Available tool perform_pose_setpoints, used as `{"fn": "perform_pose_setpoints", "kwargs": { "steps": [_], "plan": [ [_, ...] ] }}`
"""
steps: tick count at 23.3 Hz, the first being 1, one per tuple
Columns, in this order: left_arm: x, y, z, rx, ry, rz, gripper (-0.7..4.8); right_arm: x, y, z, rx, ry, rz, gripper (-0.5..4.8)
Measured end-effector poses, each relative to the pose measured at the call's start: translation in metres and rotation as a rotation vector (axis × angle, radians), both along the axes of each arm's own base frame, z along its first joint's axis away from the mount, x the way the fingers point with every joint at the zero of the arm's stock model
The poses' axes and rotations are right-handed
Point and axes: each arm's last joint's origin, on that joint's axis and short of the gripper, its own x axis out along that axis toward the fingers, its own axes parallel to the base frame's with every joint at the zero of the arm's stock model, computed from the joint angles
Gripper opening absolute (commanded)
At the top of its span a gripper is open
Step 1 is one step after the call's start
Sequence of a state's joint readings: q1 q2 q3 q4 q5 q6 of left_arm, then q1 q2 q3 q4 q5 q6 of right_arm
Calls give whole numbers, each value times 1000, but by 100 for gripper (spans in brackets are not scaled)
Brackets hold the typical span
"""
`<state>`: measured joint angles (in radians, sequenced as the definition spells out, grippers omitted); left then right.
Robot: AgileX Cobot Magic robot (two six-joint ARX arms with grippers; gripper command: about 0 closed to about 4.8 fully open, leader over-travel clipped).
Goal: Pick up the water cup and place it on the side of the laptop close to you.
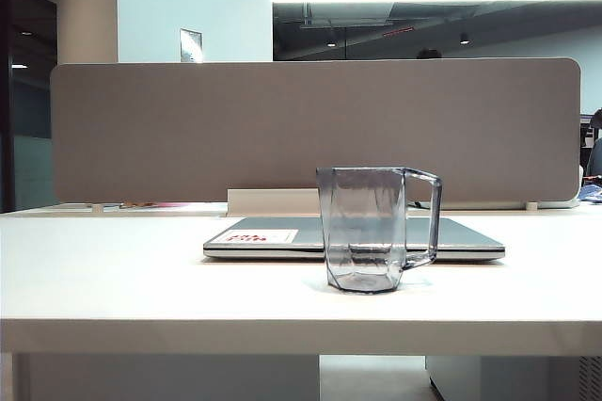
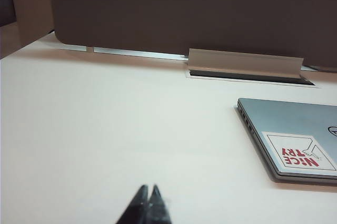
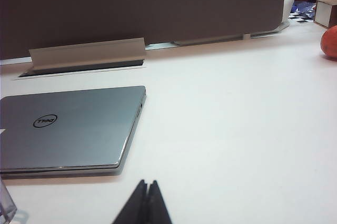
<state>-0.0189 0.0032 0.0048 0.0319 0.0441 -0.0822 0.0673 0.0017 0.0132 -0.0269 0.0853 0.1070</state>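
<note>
Standing upright on the desk (image 1: pixel 113 274), the cup (image 1: pixel 367 230) sits just in front of the closed laptop (image 1: pixel 461 236), handle toward the laptop's right end. Left gripper (image 2: pixel 148 192) hangs over bare desk off the laptop's sticker (image 2: pixel 299 151) corner, jaws together, empty. Right gripper (image 3: pixel 147 188) hangs near the laptop's other front corner, jaws together, empty.

neither gripper nor arm shows in the exterior view. in the wrist views only the dark, pressed-together tips of the left gripper (image 2: pixel 148 202) and right gripper (image 3: pixel 144 203) show. the laptop (image 2: pixel 295 134) is cut off at the frame edge there; the water cup (image 3: pixel 6 205) is a corner sliver. an orange object (image 3: pixel 329 41) is cropped, unidentifiable.
</note>
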Motion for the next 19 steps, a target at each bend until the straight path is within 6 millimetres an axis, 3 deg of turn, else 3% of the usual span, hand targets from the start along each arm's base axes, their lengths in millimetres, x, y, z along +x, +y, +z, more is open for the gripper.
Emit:
{"fn": "perform_pose_setpoints", "kwargs": {
  "steps": [19],
  "plan": [
    [0,0,0,0,0,0,-6,0,0,-5,-89,41,3,-1]
  ]
}}
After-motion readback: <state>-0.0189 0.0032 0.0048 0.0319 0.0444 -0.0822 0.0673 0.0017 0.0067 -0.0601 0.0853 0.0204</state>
